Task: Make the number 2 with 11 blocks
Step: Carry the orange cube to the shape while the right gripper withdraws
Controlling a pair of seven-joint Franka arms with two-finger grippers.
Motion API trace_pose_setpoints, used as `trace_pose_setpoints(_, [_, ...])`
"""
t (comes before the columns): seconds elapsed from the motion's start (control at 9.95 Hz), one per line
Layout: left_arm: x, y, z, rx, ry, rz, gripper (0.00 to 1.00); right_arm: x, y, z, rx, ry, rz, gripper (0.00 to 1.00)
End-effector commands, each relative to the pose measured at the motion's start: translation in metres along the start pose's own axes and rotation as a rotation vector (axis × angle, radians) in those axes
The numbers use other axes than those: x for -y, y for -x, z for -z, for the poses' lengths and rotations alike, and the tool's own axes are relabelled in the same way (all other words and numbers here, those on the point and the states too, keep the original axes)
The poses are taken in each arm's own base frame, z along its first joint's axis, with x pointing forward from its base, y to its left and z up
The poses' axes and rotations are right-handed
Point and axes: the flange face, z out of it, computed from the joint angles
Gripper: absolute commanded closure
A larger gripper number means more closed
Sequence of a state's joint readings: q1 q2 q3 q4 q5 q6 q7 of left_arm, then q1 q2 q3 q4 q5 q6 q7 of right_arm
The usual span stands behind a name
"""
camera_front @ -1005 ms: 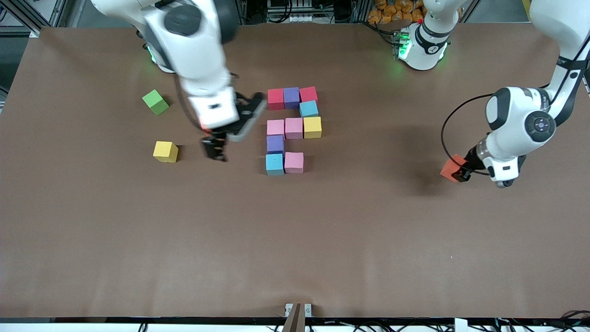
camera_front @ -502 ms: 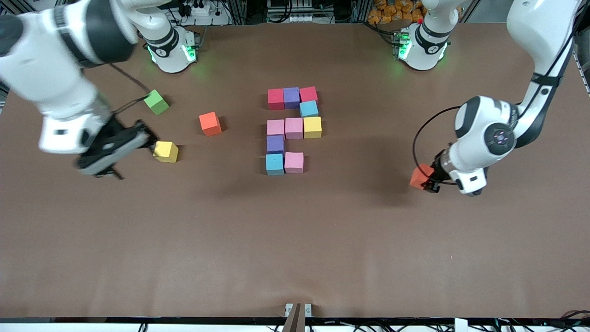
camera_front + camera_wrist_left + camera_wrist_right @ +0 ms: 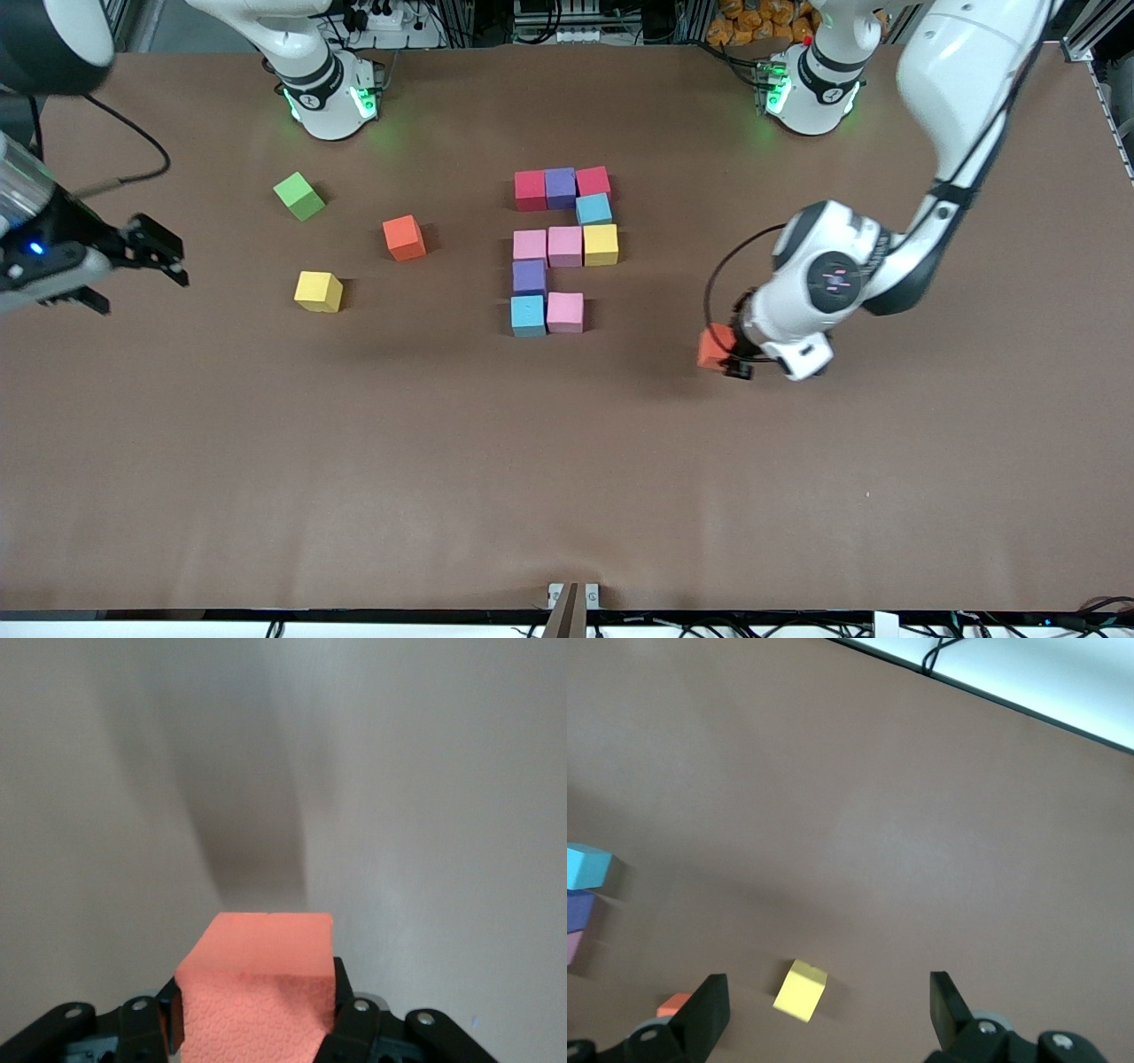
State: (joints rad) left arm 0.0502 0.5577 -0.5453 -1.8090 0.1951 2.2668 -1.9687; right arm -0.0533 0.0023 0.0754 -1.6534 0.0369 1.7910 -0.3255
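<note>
My left gripper (image 3: 728,359) is clamped on 1 orange cube (image 3: 714,346), held above the bare brown table (image 3: 567,461) toward the left arm's end, clear of the surface. In the left wrist view the held orange cube (image 3: 257,988) fills the space between both fingers (image 3: 354,1023), and its shadow falls on the table below.

My right gripper (image 3: 133,266) has its fingers spread wide with nothing between them; it hangs over the table at the right arm's end. In the right wrist view both fingers (image 3: 700,1014) stand well apart over bare table.

The partial number 2 (image 3: 563,251) lies mid-table and consists of 10 cubes:
- Row 1, nearest the robot bases: red cube (image 3: 530,190), purple cube (image 3: 560,187), second red cube (image 3: 593,182).
- Row 2: 1 light blue cube (image 3: 594,209), under the second red cube.
- Row 3: pink cube (image 3: 530,245), second pink cube (image 3: 564,245), yellow cube (image 3: 600,244).
- Row 4: second purple cube (image 3: 529,276), under the first pink cube.
- Row 5: second light blue cube (image 3: 527,315) and third pink cube (image 3: 564,312). The place beside that pink cube, toward the left arm's end, is vacant.

3 loose cubes lie toward the right arm's end, well apart from the digit: a green cube (image 3: 299,196), a second orange cube (image 3: 404,237) and a second yellow cube (image 3: 318,291).
</note>
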Motion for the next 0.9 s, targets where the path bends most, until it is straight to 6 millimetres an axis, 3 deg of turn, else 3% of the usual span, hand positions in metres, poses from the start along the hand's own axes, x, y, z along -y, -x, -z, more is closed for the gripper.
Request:
trace_pose_setpoints(0.0, [-0.009, 0.045, -0.016, 0.028, -0.029, 0.091, 1.0, -0.013, 0.008, 0.012, 0.019, -0.019, -0.097, 0.0])
trace_pose_setpoints(0.3, [-0.001, 0.096, -0.043, 0.021, -0.051, 0.185, 1.0, -0.041, 0.035, 0.015, 0.13, -0.045, -0.28, 0.0])
trace_pose_setpoints(0.7, [0.008, 0.134, -0.06, 0.022, -0.066, 0.222, 1.0, -0.052, 0.047, 0.048, 0.145, -0.034, -0.305, 0.0])
trace_pose_setpoints(0.8, [0.012, 0.141, -0.064, 0.019, -0.069, 0.219, 1.0, -0.067, 0.056, 0.051, 0.152, -0.048, -0.342, 0.0])
